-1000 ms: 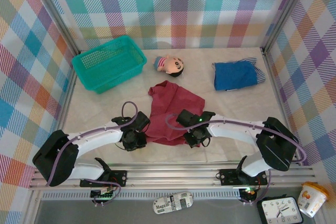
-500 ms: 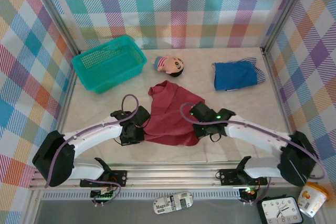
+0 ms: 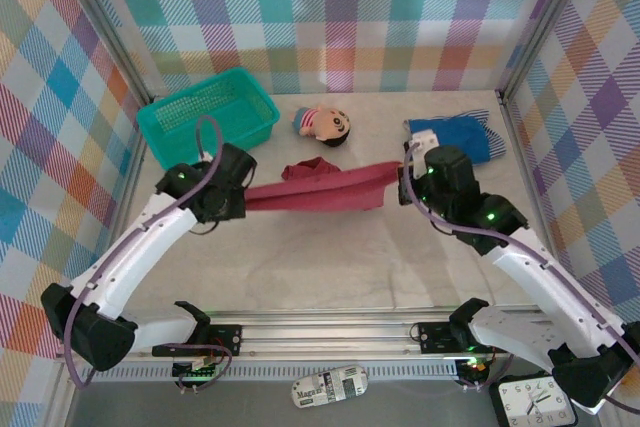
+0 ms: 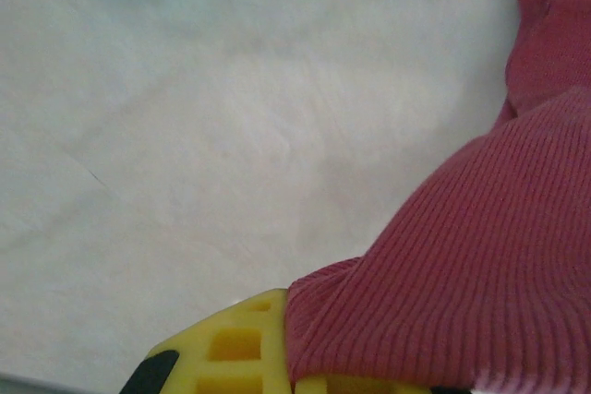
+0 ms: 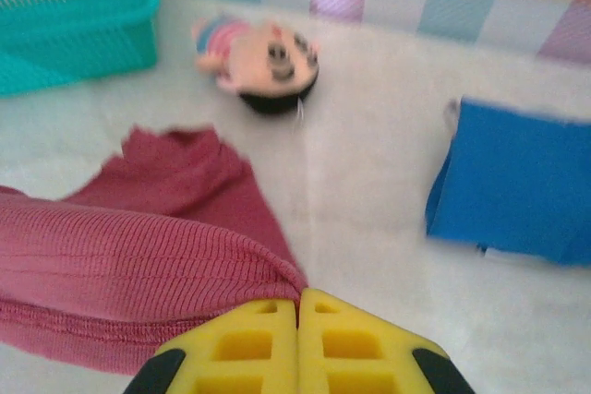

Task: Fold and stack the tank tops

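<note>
The dark red tank top [image 3: 320,189] hangs stretched in a band between my two grippers, its far part still resting on the table. My left gripper [image 3: 243,197] is shut on its left end; in the left wrist view ribbed red cloth [image 4: 462,274] comes out of the yellow fingers [image 4: 222,357]. My right gripper [image 3: 402,185] is shut on the right end, where the red cloth [image 5: 138,256] is pinched at the closed fingertips [image 5: 298,306]. The bright blue tank top [image 3: 448,143] [image 5: 517,182] lies folded at the back right. A striped top [image 3: 494,139] peeks out under its right side.
A teal mesh basket [image 3: 207,119] [image 5: 74,16] stands at the back left. A small big-headed doll [image 3: 322,124] [image 5: 263,57] lies behind the red top. Plaid walls close in the table on three sides. The arm bases and a rail [image 3: 330,332] line the near edge.
Both grippers closed on the near edge of the red top, lifted it and carried it toward the back. The flat cloth is now a raised, stretched band.
</note>
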`<state>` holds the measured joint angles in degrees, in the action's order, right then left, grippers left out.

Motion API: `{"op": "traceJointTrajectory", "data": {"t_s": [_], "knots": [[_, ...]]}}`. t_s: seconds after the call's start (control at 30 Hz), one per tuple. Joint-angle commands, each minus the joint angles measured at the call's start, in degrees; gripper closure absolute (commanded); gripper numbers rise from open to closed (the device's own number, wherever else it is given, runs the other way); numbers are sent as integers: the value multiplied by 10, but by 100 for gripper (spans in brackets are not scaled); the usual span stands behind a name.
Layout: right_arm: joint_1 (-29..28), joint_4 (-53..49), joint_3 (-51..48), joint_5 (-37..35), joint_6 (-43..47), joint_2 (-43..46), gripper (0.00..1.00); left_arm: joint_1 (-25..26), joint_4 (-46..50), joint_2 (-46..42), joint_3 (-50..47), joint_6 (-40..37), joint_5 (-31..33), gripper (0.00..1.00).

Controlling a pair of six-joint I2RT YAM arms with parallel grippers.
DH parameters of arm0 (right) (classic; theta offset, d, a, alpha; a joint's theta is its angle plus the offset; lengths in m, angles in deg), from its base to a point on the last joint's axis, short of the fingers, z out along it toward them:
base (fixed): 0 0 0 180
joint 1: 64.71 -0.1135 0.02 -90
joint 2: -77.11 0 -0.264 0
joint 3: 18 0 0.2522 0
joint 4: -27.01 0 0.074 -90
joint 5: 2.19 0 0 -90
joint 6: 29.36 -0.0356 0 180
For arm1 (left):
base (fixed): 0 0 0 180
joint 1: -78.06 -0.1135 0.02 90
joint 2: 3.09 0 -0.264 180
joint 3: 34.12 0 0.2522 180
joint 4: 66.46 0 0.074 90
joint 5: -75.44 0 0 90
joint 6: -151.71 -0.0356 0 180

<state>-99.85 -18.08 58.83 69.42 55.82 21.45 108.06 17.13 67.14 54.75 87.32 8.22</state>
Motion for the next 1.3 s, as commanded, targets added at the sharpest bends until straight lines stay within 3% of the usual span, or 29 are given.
{"op": "traceJointTrajectory", "data": {"t_s": [0.0,0.37,0.47,0.63,0.77,0.87,0.97,1.13,1.27], "knots": [[7,65,57,11,78,4,100,-25,69,15,97,-88,93,100],[11,178,238,174,197,-18,100,-34,47,85,531,-284,152,100],[12,148,306,154,227,-58,100,-39,16,109,593,-331,181,100],[65,135,356,144,241,-119,100,-61,-45,175,612,-363,149,100],[135,143,363,185,207,-141,100,-88,-74,257,641,-371,66,100],[168,133,367,205,184,-145,100,-87,-45,336,731,-375,-5,100],[174,121,371,223,186,-128,100,-80,-46,372,787,-379,-39,100],[164,80,362,362,180,-72,100,-74,-35,366,786,-384,-101,100],[122,51,274,415,183,2,100,-70,-21,334,695,-401,-124,100]]}}
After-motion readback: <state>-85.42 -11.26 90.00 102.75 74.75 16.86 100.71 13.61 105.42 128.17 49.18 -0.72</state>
